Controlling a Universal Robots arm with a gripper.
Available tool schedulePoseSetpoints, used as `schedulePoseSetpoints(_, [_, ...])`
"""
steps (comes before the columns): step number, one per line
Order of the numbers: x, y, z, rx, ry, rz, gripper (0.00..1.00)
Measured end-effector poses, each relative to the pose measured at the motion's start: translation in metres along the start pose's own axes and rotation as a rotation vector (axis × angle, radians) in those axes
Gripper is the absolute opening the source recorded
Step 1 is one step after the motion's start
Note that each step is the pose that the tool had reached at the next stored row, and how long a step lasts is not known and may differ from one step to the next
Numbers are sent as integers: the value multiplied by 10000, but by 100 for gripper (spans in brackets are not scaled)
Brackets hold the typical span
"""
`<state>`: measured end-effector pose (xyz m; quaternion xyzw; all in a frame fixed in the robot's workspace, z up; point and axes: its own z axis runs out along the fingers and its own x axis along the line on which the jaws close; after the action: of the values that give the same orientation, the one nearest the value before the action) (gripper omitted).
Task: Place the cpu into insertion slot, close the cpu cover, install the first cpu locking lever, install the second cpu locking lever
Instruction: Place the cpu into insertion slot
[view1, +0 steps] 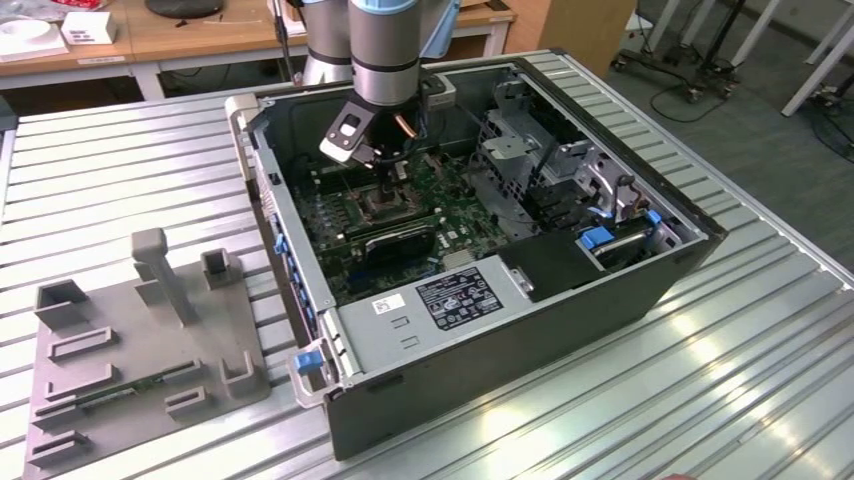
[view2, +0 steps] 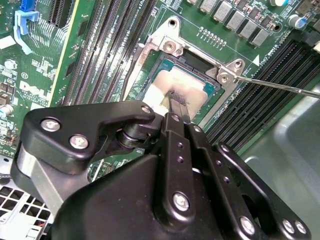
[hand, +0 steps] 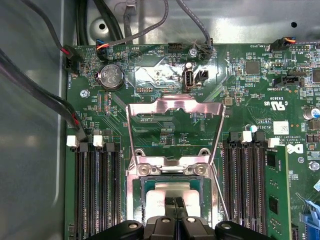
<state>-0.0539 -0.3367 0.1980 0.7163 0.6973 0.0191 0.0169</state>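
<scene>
The gripper is down inside the open computer case, its two black fingers clenched together with a hairline gap between the tips. Nothing is pinched between them. In both wrist views the tips sit on or right over the cpu, near the middle of its pale silvery-beige top.

The cpu lies flat inside the insertion slot, with the slot's silvery rim showing around it on the green motherboard. The cpu cover is not down over the chip – in the first wrist view it stands swung back from its hinges at the slot's edge, and green board shows through its cut-out centre.

A thin metal lever runs out from one corner of the slot, across the long black memory slots that flank the socket on both sides. A round coin battery sits on the board beyond the open cover.

In the exterior view the arm comes straight down into the case – the gripper is over the board's middle. The case lies on a ribbed metal tabletop, and a grey fixture tray rests on the tabletop at the exterior view's left, well apart from the case.
</scene>
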Motion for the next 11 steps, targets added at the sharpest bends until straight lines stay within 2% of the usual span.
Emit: schedulePoseSetpoints(11, [0,0,2,0,0,0,11])
